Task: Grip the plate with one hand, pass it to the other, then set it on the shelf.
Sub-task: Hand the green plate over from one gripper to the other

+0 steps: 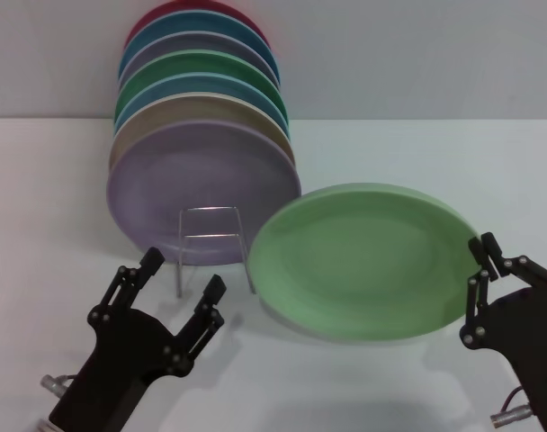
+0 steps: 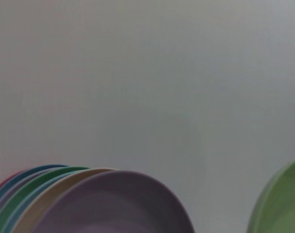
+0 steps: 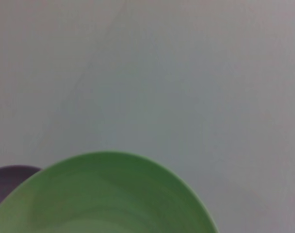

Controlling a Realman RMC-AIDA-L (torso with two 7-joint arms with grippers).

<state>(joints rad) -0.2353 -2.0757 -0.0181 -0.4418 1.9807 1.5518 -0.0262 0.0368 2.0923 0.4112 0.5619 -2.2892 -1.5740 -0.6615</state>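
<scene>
The light green plate (image 1: 363,261) hangs tilted right of centre, its left edge close to the shelf. My right gripper (image 1: 479,263) is shut on its right rim. The plate also fills the bottom of the right wrist view (image 3: 104,199) and shows at the edge of the left wrist view (image 2: 283,204). The shelf (image 1: 210,236) is a thin silver wire rack whose looped front frame stands before a row of plates. My left gripper (image 1: 183,273) sits low at the front left, open and holding nothing, just in front of the shelf.
Several plates stand upright in the shelf, with a lavender plate (image 1: 201,180) in front, then beige, blue, darker green and red ones behind. The same row shows in the left wrist view (image 2: 113,204). A white tabletop (image 1: 435,153) lies under everything.
</scene>
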